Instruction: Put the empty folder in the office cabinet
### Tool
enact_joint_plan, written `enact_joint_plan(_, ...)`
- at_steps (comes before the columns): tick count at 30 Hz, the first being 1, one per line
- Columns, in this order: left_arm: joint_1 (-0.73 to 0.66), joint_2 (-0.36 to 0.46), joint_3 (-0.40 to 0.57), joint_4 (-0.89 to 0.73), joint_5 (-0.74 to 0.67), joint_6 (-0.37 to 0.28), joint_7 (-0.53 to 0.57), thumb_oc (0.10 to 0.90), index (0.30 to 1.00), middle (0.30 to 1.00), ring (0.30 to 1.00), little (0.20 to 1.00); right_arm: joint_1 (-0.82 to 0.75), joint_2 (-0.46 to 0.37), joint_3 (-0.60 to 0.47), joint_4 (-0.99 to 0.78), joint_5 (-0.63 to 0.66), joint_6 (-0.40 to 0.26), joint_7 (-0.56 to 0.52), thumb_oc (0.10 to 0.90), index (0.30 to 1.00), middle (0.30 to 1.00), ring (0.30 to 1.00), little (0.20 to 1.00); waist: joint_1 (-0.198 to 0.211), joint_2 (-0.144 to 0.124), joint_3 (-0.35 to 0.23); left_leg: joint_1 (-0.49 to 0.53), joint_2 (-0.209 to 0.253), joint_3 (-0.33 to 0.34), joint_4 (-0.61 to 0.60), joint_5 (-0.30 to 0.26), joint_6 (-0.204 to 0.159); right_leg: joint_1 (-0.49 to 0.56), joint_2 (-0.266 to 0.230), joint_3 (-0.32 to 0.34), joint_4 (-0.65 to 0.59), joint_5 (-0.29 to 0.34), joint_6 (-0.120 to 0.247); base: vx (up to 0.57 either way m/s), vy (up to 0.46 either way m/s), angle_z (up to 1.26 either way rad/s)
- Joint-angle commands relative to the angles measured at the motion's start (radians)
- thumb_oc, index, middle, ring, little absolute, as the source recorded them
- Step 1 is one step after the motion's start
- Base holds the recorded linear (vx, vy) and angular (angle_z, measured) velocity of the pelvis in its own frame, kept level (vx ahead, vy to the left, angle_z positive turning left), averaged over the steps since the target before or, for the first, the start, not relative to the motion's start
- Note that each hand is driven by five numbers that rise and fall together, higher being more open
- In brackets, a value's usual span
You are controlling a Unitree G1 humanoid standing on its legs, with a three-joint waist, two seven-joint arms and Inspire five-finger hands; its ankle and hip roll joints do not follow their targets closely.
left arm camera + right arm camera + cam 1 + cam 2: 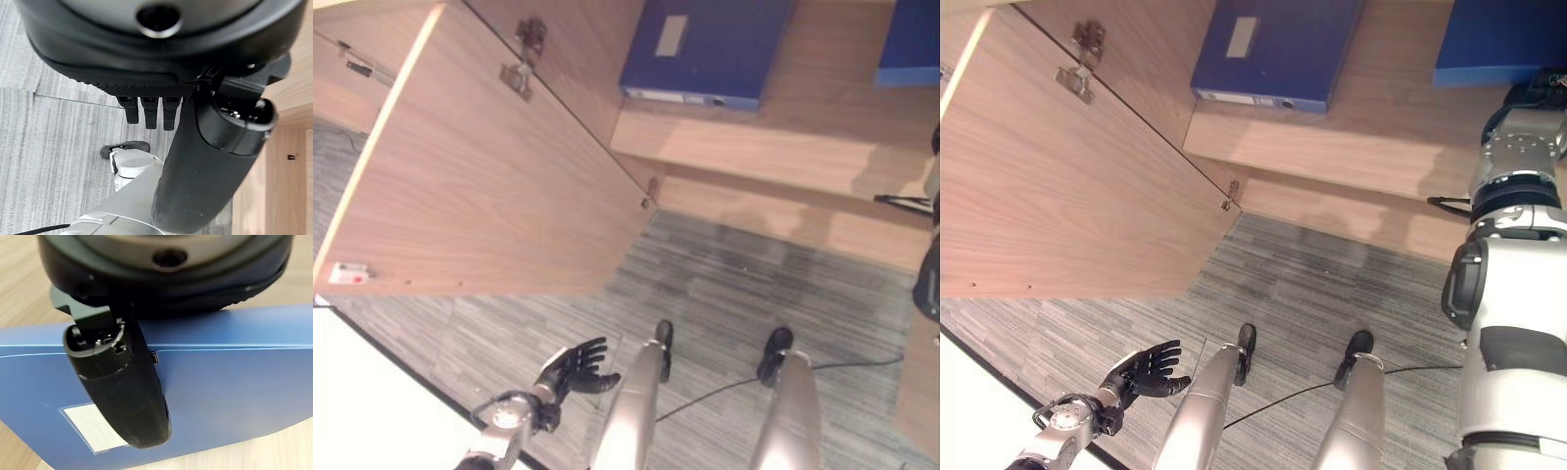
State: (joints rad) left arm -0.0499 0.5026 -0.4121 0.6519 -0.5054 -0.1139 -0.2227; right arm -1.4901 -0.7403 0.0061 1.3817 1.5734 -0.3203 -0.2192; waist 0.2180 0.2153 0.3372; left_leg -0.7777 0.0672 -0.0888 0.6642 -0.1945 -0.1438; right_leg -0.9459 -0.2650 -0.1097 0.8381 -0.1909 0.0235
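Note:
A blue folder (1494,39) with a white label lies on the wooden cabinet shelf (1361,137) at the far right. My right hand (122,391) is on it: the thumb lies across the folder's face (234,396) and pinches its edge, while the fingers are hidden behind it. My left hand (576,370) hangs low at the left, above the carpet, open and holding nothing; its fingers (149,115) are straight.
A second blue folder (705,44) lies flat on the same shelf further left. The cabinet door (489,176) stands wide open on the left, above my left hand. Grey striped carpet (734,284) covers the floor before the cabinet.

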Motion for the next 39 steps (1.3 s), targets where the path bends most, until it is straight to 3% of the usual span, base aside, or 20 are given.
enact_joint_plan(1, 0.066, 0.110, 0.003, 0.005, -0.035, -0.033, 0.035, 0.800, 0.900, 0.900, 0.900, 0.900, -0.040, -0.046, 0.035, -0.084, -0.042, -0.029, 0.064, 0.400, 0.300, 0.300, 0.300, 0.300, -0.001, -0.003, -0.073, -0.074, -0.027, -0.018, -0.010, -0.008, 0.048, 0.050, 0.066, 0.004, 0.102, -0.217, 0.088, 0.00, 0.000, 0.00)
enact_joint_plan(8, 0.077, 0.115, 0.026, -0.005, -0.050, -0.039, 0.055, 0.800, 0.900, 0.900, 0.900, 0.900, 0.028, -0.012, -0.012, -0.085, -0.044, -0.036, 0.040, 0.400, 0.300, 0.300, 0.300, 0.300, -0.009, 0.000, -0.068, -0.145, -0.027, -0.017, 0.030, -0.018, 0.049, -0.014, 0.064, 0.011, 0.139, -0.230, 0.083, -0.01, -0.007, 0.00)
enact_joint_plan(17, 0.089, 0.135, 0.022, -0.018, -0.034, -0.038, 0.049, 0.800, 0.900, 0.900, 0.900, 0.900, 0.043, 0.010, -0.023, -0.095, -0.040, -0.035, 0.040, 0.400, 0.300, 0.300, 0.300, 0.300, -0.008, -0.001, -0.072, -0.134, -0.028, -0.014, 0.001, -0.010, 0.046, -0.012, 0.066, 0.013, 0.133, -0.233, 0.083, 0.00, 0.000, 0.00)
enact_joint_plan(27, 0.077, 0.139, 0.016, 0.006, -0.015, -0.035, 0.056, 0.800, 0.900, 0.900, 0.900, 0.900, 0.032, 0.017, -0.032, -0.089, -0.042, -0.038, 0.015, 0.400, 0.300, 0.300, 0.300, 0.300, -0.016, -0.013, -0.078, -0.085, -0.033, -0.019, -0.040, -0.006, 0.040, 0.039, 0.065, 0.008, 0.107, -0.237, 0.083, 0.00, -0.001, 0.00)
enact_joint_plan(29, 0.071, 0.136, 0.012, 0.017, -0.004, -0.036, 0.062, 0.800, 0.900, 0.900, 0.900, 0.900, 0.029, 0.019, -0.035, -0.079, -0.043, -0.039, 0.000, 0.400, 0.300, 0.300, 0.300, 0.300, -0.017, -0.017, -0.080, -0.060, -0.036, -0.017, -0.065, 0.000, 0.038, 0.064, 0.065, 0.005, 0.088, -0.235, 0.082, -0.03, 0.007, 0.01)
enact_joint_plan(30, 0.070, 0.140, 0.013, 0.018, 0.001, -0.036, 0.067, 0.800, 0.900, 0.900, 0.900, 0.900, 0.015, 0.014, -0.043, -0.062, -0.038, -0.040, -0.027, 0.400, 0.300, 0.300, 0.300, 0.300, -0.017, -0.016, -0.079, -0.039, -0.034, -0.014, -0.107, 0.037, 0.035, 0.077, 0.063, -0.005, 0.062, -0.200, 0.077, 0.02, 0.001, 0.04)
enact_joint_plan(31, 0.067, 0.142, 0.012, 0.021, 0.004, -0.036, 0.072, 0.800, 0.900, 0.900, 0.900, 0.900, 0.003, 0.013, -0.037, -0.057, -0.040, -0.041, -0.041, 0.400, 0.300, 0.300, 0.300, 0.300, -0.018, -0.021, -0.089, -0.021, -0.037, -0.017, -0.117, 0.018, 0.031, 0.093, 0.065, 0.002, 0.058, -0.222, 0.080, -0.06, 0.022, 0.04)
enact_joint_plan(32, 0.067, 0.141, 0.010, 0.022, 0.005, -0.038, 0.075, 0.800, 0.900, 0.900, 0.900, 0.900, -0.010, 0.013, -0.030, -0.058, -0.047, -0.037, -0.054, 0.400, 0.300, 0.300, 0.300, 0.300, -0.017, -0.020, -0.080, -0.014, -0.036, -0.012, -0.134, 0.045, 0.032, 0.099, 0.062, -0.005, 0.046, -0.196, 0.076, 0.10, -0.011, 0.05)
enact_joint_plan(33, 0.066, 0.140, 0.010, 0.022, 0.005, -0.038, 0.075, 0.800, 0.900, 0.900, 0.900, 0.900, -0.013, 0.013, -0.029, -0.059, -0.048, -0.036, -0.056, 0.400, 0.300, 0.300, 0.300, 0.300, -0.019, -0.022, -0.085, -0.005, -0.039, -0.016, -0.135, 0.025, 0.030, 0.109, 0.065, 0.003, 0.046, -0.216, 0.080, 0.00, 0.000, 0.00)
enact_joint_plan(37, 0.072, 0.142, 0.013, 0.032, 0.014, -0.037, 0.080, 0.800, 0.900, 0.900, 0.900, 0.900, -0.051, -0.001, -0.009, -0.058, -0.082, -0.026, -0.094, 0.400, 0.300, 0.300, 0.300, 0.300, -0.016, -0.026, -0.086, 0.042, -0.037, -0.011, -0.204, 0.068, 0.026, 0.146, 0.059, -0.009, 0.003, -0.184, 0.078, -0.01, 0.009, 0.00)
enact_joint_plan(39, 0.072, 0.141, 0.010, 0.034, 0.015, -0.039, 0.079, 0.800, 0.900, 0.900, 0.900, 0.900, -0.061, -0.006, -0.002, -0.055, -0.092, -0.019, -0.102, 0.400, 0.300, 0.300, 0.300, 0.300, -0.017, -0.029, -0.094, 0.065, -0.040, -0.016, -0.224, 0.054, 0.021, 0.169, 0.061, -0.005, -0.008, -0.204, 0.082, 0.06, -0.005, 0.04)
